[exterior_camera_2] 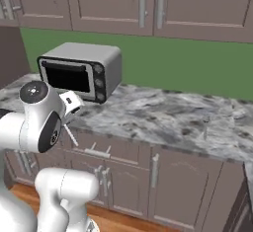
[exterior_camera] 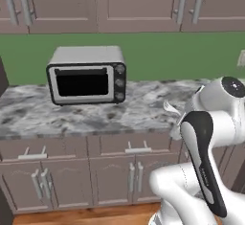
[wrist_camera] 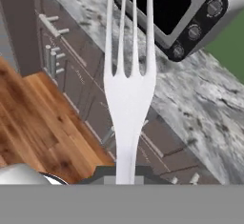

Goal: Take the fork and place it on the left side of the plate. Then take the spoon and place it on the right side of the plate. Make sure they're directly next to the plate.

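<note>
Fork (wrist_camera: 127, 94), pale silvery, slim-handled, four long tines, pinched in claw (wrist_camera: 126, 178) in front of counter (wrist_camera: 209, 108).

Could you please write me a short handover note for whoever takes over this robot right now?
Gripper: shut on the fork, prongs pointing away from the hand.
Position: the fork is held up in the air in front of the lower cabinets, out past the marble counter's front edge, with the toaster oven beyond it.
Done: fork picked up.
Left: set the fork directly left of the plate, then fetch the spoon and set it directly right of it.
</note>
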Robot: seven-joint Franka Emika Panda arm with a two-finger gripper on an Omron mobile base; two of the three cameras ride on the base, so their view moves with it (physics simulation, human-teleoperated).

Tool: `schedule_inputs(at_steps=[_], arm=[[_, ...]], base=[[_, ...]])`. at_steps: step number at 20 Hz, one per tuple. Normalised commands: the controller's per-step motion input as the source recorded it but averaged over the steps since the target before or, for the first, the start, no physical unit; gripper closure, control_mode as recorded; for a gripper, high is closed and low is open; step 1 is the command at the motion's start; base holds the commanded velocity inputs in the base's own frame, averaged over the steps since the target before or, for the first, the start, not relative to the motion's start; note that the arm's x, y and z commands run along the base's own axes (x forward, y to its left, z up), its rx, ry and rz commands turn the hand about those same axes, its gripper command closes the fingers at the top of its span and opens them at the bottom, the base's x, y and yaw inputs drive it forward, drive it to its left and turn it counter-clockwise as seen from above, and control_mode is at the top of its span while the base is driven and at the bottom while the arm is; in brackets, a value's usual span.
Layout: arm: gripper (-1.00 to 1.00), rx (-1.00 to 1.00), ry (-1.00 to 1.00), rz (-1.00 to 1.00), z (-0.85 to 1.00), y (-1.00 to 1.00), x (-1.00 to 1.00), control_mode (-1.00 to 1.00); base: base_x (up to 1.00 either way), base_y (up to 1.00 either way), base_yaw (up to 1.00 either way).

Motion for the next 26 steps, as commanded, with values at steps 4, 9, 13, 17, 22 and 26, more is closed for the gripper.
schedule_inputs(at_steps=[4,9,13,17,22,26], arm=[[1.00,0.00,0.00,0.00,0.00,0.00,0.00,1.00],[1.00,0.00,0.00,0.00,0.00,0.00,0.00,1.00],[1.00,0.00,0.00,0.00,0.00,0.00,0.00,1.00],[1.00,0.00,0.00,0.00,0.00,0.00,0.00,1.00],[1.00,0.00,0.00,0.00,0.00,0.00,0.00,1.00],[1.00,0.00,0.00,0.00,0.00,0.00,0.00,1.00]], base=[[-0.50,0.95,0.32],[-0.34,0.98,0.40],[-0.29,0.98,0.43],[-0.28,0.95,0.44],[-0.25,0.92,0.45],[-0.23,0.90,0.46]])
